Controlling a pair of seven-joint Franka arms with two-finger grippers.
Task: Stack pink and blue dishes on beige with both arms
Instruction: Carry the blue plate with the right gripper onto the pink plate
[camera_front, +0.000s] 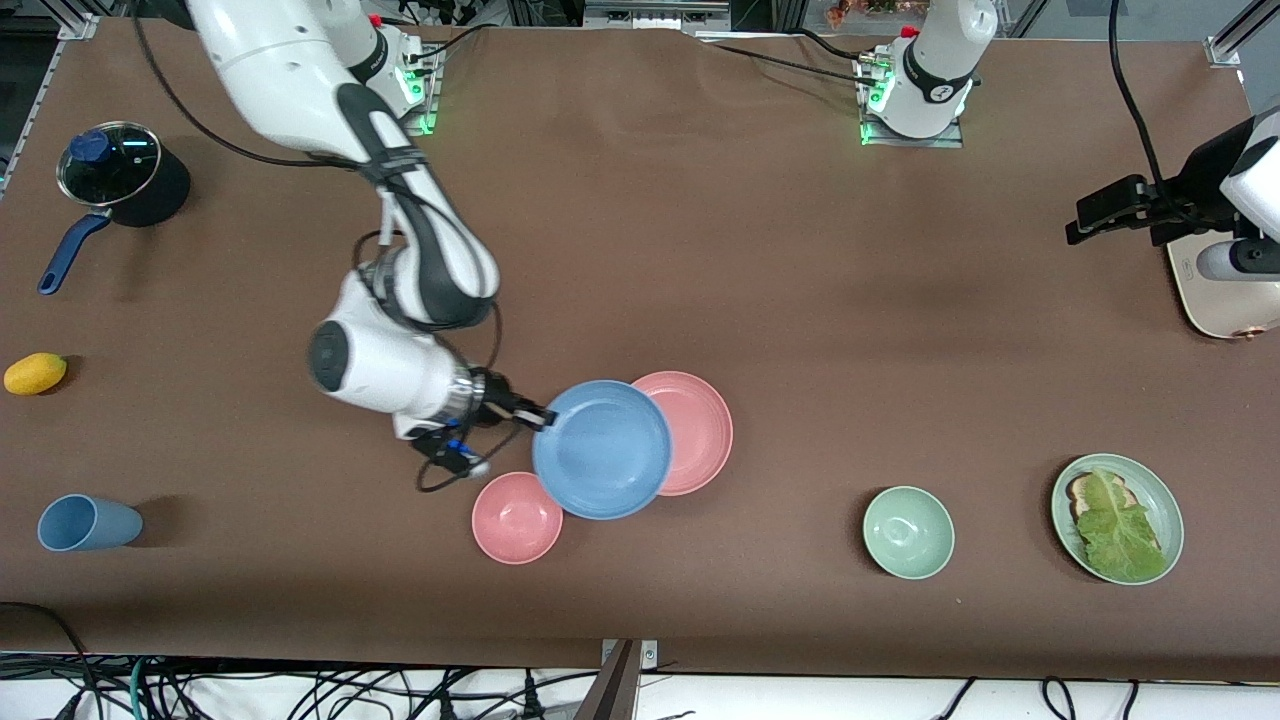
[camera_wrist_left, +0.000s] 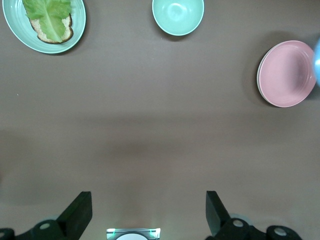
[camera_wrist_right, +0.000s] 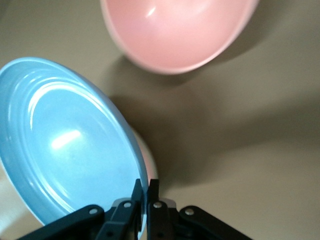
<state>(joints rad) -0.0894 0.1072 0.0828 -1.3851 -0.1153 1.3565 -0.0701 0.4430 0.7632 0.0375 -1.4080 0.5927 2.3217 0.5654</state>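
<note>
My right gripper (camera_front: 540, 415) (camera_wrist_right: 148, 187) is shut on the rim of the sky-blue plate (camera_front: 602, 450) (camera_wrist_right: 65, 145) and holds it off the table. From the front the blue plate overlaps the pink plate (camera_front: 700, 425) (camera_wrist_left: 287, 74), which lies flat mid-table. A thin pale edge (camera_wrist_left: 259, 82) shows under the pink plate; the rest of the beige plate is hidden beneath it. My left gripper (camera_front: 1085, 222) (camera_wrist_left: 148, 212) waits open and empty, high at the left arm's end of the table.
A small pink bowl (camera_front: 516, 517) (camera_wrist_right: 180, 30) sits just nearer the camera than the blue plate. A green bowl (camera_front: 908, 531), a green plate with bread and lettuce (camera_front: 1160, 490), a white appliance (camera_front: 1225, 300), a blue cup (camera_front: 85, 523), a yellow fruit (camera_front: 35, 373) and a lidded pot (camera_front: 120, 185) stand around.
</note>
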